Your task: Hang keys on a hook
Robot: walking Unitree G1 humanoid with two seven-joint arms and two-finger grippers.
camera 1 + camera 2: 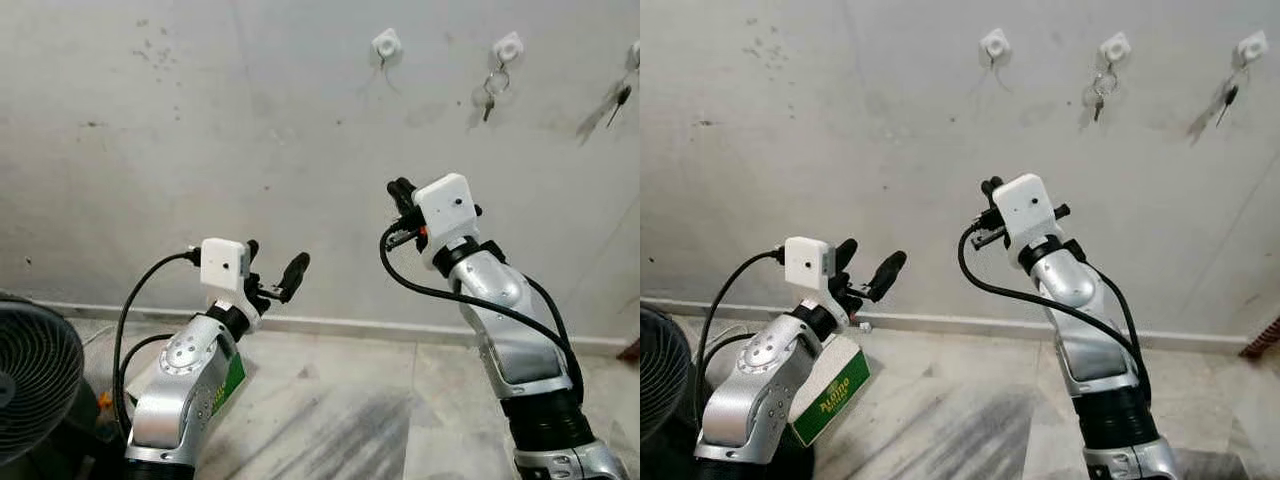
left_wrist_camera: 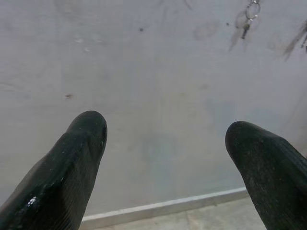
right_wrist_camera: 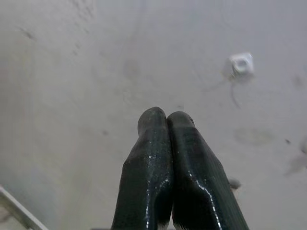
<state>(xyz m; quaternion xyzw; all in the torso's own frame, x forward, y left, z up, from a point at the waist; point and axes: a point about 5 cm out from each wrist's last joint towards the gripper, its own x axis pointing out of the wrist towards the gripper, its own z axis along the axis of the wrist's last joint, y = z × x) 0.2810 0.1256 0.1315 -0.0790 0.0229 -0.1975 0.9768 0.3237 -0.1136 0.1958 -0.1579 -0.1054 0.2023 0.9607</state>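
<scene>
High on the pale, stained wall [image 1: 250,130], three white hooks sit in a row: a bare hook [image 1: 386,44] nearest the middle, a middle hook [image 1: 507,46] carrying a ring of keys [image 1: 493,88] that hangs straight down against the plaster, and an edge hook [image 1: 634,52] partly cut off by the frame, with a second key [image 1: 622,97] dangling below it. That second key is small and its shadow smears beside it, so its shape is hard to make out. Below the bare hook and well apart from it, the right gripper [image 3: 166,120] is raised toward the wall with its two black fingers pressed flat together; nothing can be seen between them, and in the head views the fingers are mostly hidden behind the white wrist camera housing [image 1: 447,205]. Lower than the hooks and far off toward the robot's left, the left gripper [image 2: 165,134] points at the wall with its fingers spread wide and nothing between them. Beneath the left arm, a green and white box [image 1: 830,392] lies on the tiled floor [image 1: 350,400], half covered by the arm. A dark fan [image 1: 35,375] is cut off at the frame edge, beside that arm.
</scene>
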